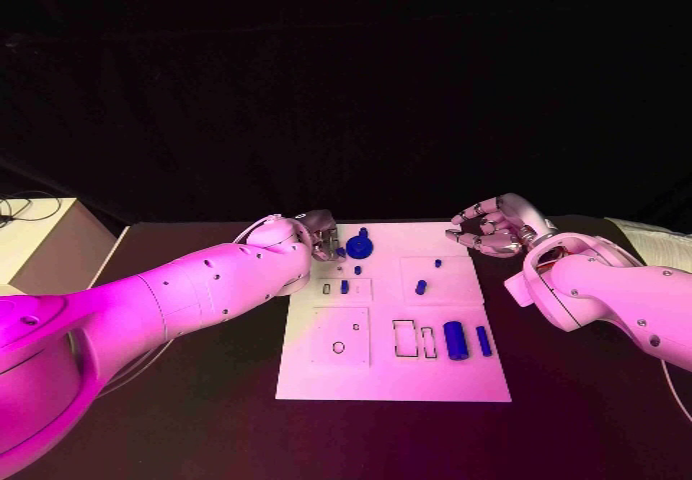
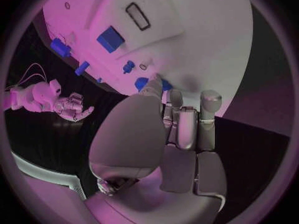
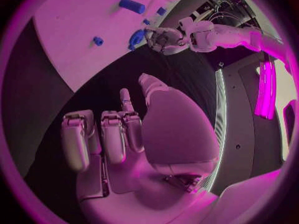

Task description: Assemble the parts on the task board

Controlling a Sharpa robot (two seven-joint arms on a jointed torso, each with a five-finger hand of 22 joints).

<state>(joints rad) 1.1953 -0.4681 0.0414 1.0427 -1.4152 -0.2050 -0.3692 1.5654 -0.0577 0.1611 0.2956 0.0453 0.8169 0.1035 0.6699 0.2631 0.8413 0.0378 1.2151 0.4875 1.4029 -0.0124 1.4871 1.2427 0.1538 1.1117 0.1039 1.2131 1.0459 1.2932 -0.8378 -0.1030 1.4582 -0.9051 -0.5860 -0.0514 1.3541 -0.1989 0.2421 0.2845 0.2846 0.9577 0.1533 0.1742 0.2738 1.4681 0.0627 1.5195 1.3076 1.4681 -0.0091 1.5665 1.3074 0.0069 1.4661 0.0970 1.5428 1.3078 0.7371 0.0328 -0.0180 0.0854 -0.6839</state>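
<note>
Black table (image 1: 577, 400), dark backdrop. One white task board (image 1: 392, 385) at table centre, flat, with rectangular and round cutouts. Eight blue parts counted: large cylinder (image 1: 454, 340), slim bar (image 1: 483, 341), round knobbed piece (image 1: 359, 244) at far edge, five small pegs. Left hand (image 1: 320, 238) touching small peg beside knobbed piece, grip unclear. Right hand (image 1: 490, 226) off board's far right corner, fingers loosely apart, holding nothing.

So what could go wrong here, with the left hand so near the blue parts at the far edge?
1. The left hand is beside the round part at the board's far edge; its fingers could knock that part or the small ones nearby.
2. The right hand hangs empty off the board, so nothing steadies it.
</note>
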